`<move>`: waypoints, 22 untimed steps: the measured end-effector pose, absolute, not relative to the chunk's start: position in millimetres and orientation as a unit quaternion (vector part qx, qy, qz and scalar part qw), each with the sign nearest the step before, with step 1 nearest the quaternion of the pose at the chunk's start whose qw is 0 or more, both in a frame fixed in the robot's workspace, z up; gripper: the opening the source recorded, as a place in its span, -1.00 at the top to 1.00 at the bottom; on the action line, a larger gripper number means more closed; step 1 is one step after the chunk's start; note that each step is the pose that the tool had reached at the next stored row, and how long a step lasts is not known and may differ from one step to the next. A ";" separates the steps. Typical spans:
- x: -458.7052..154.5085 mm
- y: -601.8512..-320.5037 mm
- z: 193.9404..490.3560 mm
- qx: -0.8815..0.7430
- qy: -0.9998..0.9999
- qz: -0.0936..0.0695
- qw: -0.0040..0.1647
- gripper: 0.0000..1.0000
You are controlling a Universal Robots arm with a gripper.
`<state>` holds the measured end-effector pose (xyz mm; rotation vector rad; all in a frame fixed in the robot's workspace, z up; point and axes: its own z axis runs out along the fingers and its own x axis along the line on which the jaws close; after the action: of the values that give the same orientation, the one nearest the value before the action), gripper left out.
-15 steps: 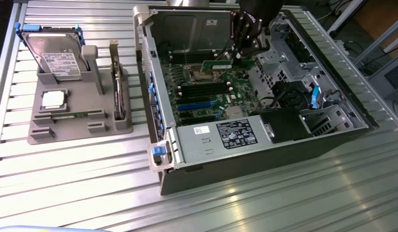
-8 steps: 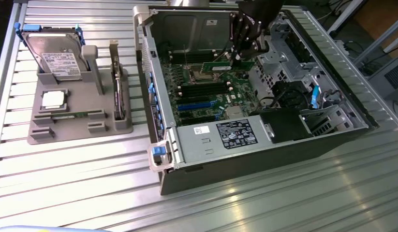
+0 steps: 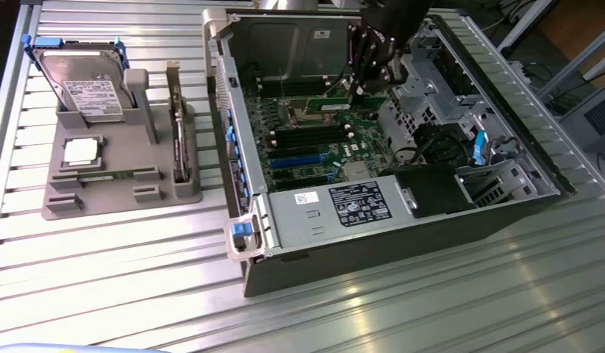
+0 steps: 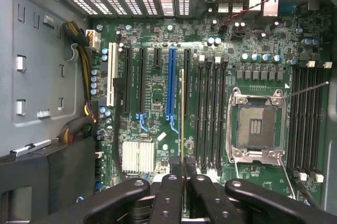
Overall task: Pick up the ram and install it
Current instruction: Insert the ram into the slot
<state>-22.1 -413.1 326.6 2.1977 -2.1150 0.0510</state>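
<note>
Fingers (image 4: 202, 195) of the gripper (image 4: 182, 167) are clamped on the ram (image 4: 182, 110), which shows edge-on as a thin stick running out from between the black fingertips over the motherboard (image 4: 158, 124). From the exterior view the gripper (image 3: 353, 94) reaches down into the open computer case (image 3: 282, 243), above the green board. Landmark for the rest is the empty processor socket (image 4: 257, 126): the ram hangs beside the bank of black memory slots (image 4: 209, 113) that flanks the socket, between those slots and the blue expansion slot (image 4: 170, 89). Beyond the socket lies a second bank of black slots (image 4: 308, 118). The ram does not touch the board. Outside the case, on the exterior view's left, a grey fixture (image 3: 106, 187) on the metal table (image 3: 116, 294) carries a hard drive (image 3: 87, 84) and a square processor chip (image 3: 81, 151).
</note>
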 end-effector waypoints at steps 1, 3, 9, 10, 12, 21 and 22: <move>-22.1 -413.1 324.8 0.720 -0.693 0.017 0.046 0.76; -22.1 -413.0 322.9 0.720 -0.693 0.017 0.045 0.76; -22.1 -413.0 317.6 0.720 -0.693 0.017 0.046 0.76; -22.1 -413.0 317.0 0.720 -0.693 0.017 0.045 0.76; -22.2 -413.1 315.5 0.720 -0.693 0.017 0.046 0.76; -22.1 -413.0 304.7 0.720 -0.693 0.017 0.045 0.76; -22.1 -413.1 303.0 0.720 -0.693 0.017 0.045 0.76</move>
<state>-22.1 -413.1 303.0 2.1977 -2.1150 0.0510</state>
